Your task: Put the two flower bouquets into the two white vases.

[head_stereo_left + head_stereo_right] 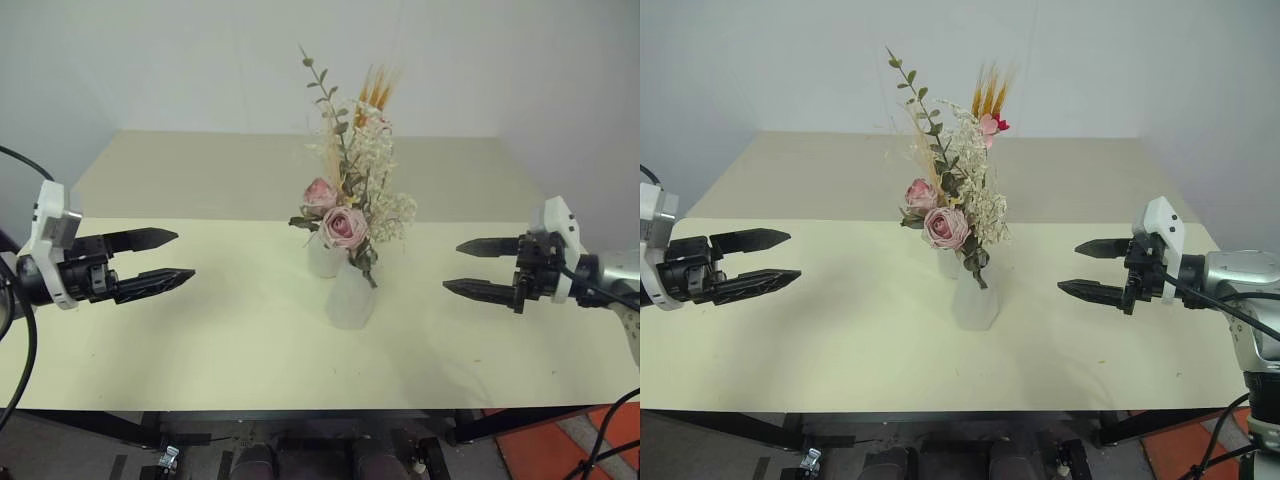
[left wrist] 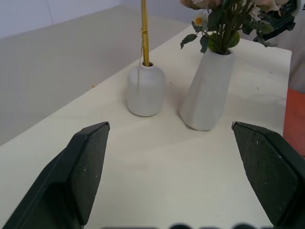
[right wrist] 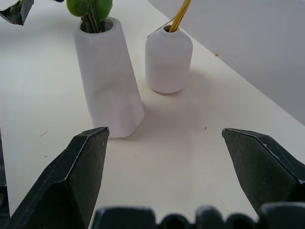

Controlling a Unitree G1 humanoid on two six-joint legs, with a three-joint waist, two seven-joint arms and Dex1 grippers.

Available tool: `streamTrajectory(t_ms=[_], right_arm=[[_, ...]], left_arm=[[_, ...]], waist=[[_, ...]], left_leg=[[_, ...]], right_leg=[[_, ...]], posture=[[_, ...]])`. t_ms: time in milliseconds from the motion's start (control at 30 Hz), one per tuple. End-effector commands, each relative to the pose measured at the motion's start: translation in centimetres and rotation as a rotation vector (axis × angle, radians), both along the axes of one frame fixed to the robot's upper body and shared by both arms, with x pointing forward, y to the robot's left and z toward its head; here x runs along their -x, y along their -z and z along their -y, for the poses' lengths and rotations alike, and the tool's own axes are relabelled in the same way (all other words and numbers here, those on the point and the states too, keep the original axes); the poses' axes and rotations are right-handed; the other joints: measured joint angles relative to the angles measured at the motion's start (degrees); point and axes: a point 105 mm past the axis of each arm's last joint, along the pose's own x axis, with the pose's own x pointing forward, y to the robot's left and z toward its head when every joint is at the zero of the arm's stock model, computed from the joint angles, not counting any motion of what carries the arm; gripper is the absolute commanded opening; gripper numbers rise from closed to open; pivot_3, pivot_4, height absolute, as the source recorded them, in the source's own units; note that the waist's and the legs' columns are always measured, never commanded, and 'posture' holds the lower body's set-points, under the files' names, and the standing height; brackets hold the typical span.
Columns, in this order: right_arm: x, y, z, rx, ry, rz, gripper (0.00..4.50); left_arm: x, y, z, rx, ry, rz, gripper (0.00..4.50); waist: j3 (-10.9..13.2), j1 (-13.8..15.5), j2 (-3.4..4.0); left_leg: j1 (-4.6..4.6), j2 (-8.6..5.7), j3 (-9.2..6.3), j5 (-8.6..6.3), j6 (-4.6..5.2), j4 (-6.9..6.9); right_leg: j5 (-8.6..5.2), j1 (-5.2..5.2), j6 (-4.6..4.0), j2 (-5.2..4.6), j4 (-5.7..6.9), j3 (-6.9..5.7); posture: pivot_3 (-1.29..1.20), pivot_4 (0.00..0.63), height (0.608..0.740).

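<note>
The left hand (image 1: 160,262) hangs above the left part of the desk (image 1: 200,340) with its two black fingers spread wide and nothing between them, pointing in toward the middle. The right hand (image 1: 470,268) mirrors it over the right part of the desk, fingers just as wide apart and equally empty, pointing back at the left one. Both are well apart from the vases.

Between the two hands, near the middle of the desk, stand the two white vases, just beside each other. The taller conical vase (image 1: 352,295) is the nearer one; the rose bouquet (image 1: 345,225) of pale pink roses, green leaves and cream sprigs stands upright in its mouth. The shorter rounded vase (image 2: 145,89) sits just behind it, partly hidden in the head views. The thin yellow stalk bundle (image 2: 144,33) rises straight from its small mouth, its straw-coloured tips and small pink-red blossoms showing above the roses.
</note>
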Motion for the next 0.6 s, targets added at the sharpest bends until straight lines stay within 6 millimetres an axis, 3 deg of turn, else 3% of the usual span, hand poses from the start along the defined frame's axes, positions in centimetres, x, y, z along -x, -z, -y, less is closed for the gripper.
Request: streamTrajectory(t_ms=[33, 600], right_arm=[[0.5, -1.5, 0.3, 0.010, 0.008, 0.059, 4.50], [0.8, -1.7, 0.3, 0.004, 0.033, 0.074, 4.50]], left_arm=[[0.4, -1.4, 0.4, -0.014, 0.026, 0.051, 4.48], [0.0, -1.0, 1.8, 0.019, 0.077, 0.060, 4.48]], waist=[[0.0, 0.0, 0.00], [0.0, -0.1, 0.00]], left_leg=[[0.00, 0.00, 0.00, 0.00, 0.00, 0.00], [0.00, 0.00, 0.01, 0.00, 0.00, 0.00]], right_leg=[[0.00, 0.00, -0.01, 0.00, 0.00, 0.00], [0.00, 0.00, 0.00, 0.00, -0.01, 0.00]], posture=[[0.00, 0.150, 0.740], [0.00, 0.150, 0.740]])
